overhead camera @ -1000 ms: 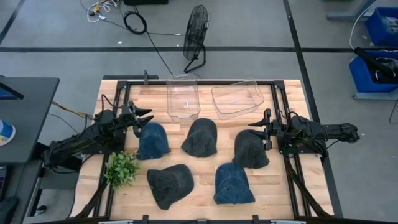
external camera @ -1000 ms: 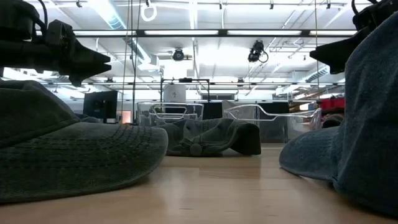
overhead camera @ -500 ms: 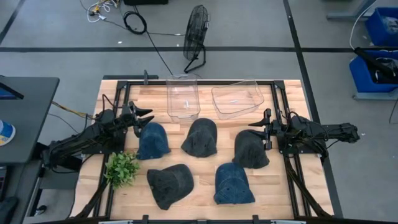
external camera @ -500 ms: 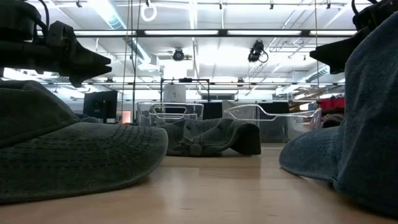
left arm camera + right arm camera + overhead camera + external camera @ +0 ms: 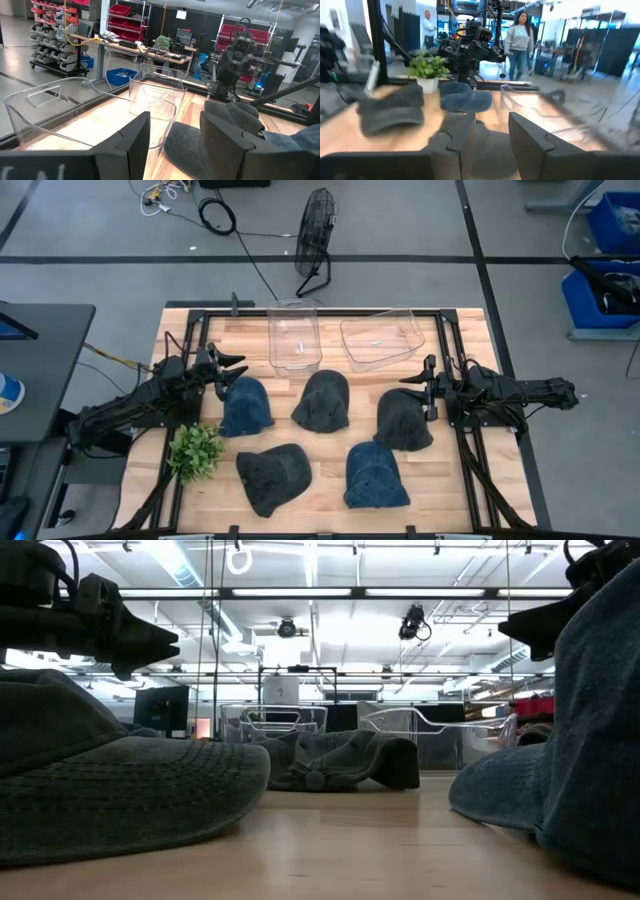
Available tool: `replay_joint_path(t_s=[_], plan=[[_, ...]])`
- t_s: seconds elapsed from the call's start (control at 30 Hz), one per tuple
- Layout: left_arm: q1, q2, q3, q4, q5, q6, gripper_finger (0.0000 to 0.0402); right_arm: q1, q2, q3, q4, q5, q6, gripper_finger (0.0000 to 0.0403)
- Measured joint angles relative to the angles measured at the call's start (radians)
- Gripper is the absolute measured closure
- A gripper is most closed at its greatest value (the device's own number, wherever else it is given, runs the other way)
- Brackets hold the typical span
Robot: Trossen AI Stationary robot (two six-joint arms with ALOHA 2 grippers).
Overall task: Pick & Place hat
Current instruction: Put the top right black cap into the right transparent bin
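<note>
Several hats lie crown up on the wooden table: a blue one [image 5: 245,406], a dark grey one [image 5: 322,400], a dark one [image 5: 403,419], a dark grey one [image 5: 273,477] and a blue one [image 5: 374,476]. My left gripper [image 5: 238,369] hovers open and empty just above the far edge of the left blue hat; it also shows in the left wrist view [image 5: 172,140] and the low view [image 5: 150,640]. My right gripper [image 5: 408,386] hovers open and empty over the far edge of the dark hat at the right, and shows in its wrist view [image 5: 492,132].
Two clear plastic bins [image 5: 294,336] [image 5: 381,336] stand at the table's far edge. A small green plant [image 5: 196,450] stands near the left front. Black frame rails [image 5: 462,440] run along the table's sides. People stand in the room beyond the table [image 5: 520,42].
</note>
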Motion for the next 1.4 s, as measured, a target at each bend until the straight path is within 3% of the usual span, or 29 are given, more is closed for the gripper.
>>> replay_joint_path(t_s=[0.17, 0.27, 0.73, 0.93, 1.17, 1.27, 1.4], plan=[[0.0, 0.0, 0.0, 0.0, 0.0, 0.0, 0.0225, 0.0, 0.0, 0.0, 0.0, -0.002, 0.206, 0.028], [0.0, 0.0, 0.0, 0.0, 0.0, -0.001, 0.0225, 0.0, 0.0, 0.0, 0.0, -0.002, 0.25, 0.028], [0.0, 0.0, 0.0, 0.014, -0.022, -0.02, 0.0225, 0.0, 0.0, 0.0, 0.002, 0.011, 0.192, 0.028], [0.0, 0.0, 0.0, 0.11, -0.022, -0.041, 0.0225, -0.001, 0.0, 0.009, 0.002, 0.028, 0.161, 0.028], [0.0, 0.013, 0.044, 0.148, 0.0, -0.105, 0.0225, 0.004, 0.02, 0.185, 0.006, -0.028, 0.049, 0.028], [0.0, 0.054, 0.141, 0.147, 0.034, -0.088, 0.0225, 0.012, 0.079, 0.289, -0.038, -0.036, 0.02, 0.028], [-0.011, 0.173, 0.317, -0.013, 0.069, -0.047, 0.0225, 0.023, 0.234, 0.425, -0.146, -0.025, 0.029, 0.028]])
